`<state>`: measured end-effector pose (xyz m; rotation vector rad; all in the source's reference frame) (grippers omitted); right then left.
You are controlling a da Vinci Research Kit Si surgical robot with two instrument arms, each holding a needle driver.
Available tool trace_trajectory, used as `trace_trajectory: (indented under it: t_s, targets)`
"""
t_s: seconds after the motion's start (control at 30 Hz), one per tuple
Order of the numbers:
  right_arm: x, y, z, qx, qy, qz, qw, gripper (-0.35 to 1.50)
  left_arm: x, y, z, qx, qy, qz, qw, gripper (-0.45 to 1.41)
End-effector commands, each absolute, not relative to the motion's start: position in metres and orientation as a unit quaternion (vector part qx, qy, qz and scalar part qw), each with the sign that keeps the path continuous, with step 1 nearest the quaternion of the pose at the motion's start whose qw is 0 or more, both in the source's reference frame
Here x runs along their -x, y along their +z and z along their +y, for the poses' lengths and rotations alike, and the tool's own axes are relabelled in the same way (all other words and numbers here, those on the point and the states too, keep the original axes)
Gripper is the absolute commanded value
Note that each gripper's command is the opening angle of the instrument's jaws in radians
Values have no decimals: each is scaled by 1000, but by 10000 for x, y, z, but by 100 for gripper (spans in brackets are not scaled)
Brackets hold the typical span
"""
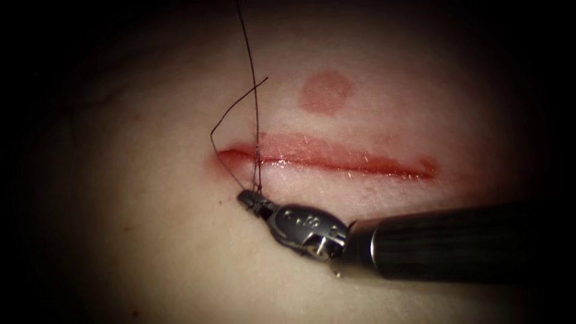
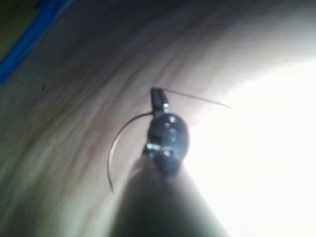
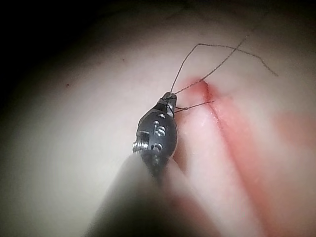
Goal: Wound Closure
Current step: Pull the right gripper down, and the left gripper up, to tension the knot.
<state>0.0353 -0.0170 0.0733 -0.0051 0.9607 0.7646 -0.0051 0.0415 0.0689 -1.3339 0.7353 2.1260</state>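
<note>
Right gripper grips thread beside the cut; left gripper seemingly holds the needle.

A blue strip runs slantwise along the far edge of the tissue, seemingly touching it. Just beyond the strip, on its side away from the tissue, lies a blurred yellow-green surface.

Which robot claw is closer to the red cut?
Right. The right tool sits just below the cut at its left end, shut on the thread. The left tool holds the needle over uncut tissue, farther off.
</note>
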Motion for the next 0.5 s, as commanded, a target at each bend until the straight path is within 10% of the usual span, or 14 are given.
trace_trajectory:
  t_s: [0.03,0.43,0.5]
  targets:
    - [-356,738,-168,6,365,447,817,-35,57,692,403,495,788,269,249,-35]
    - [-353,756,-135,20,388,430,815,-35,56,668,282,514,782,240,259,-35]
    - [-353,755,-135,21,389,429,815,-35,53,665,277,530,762,199,314,1]
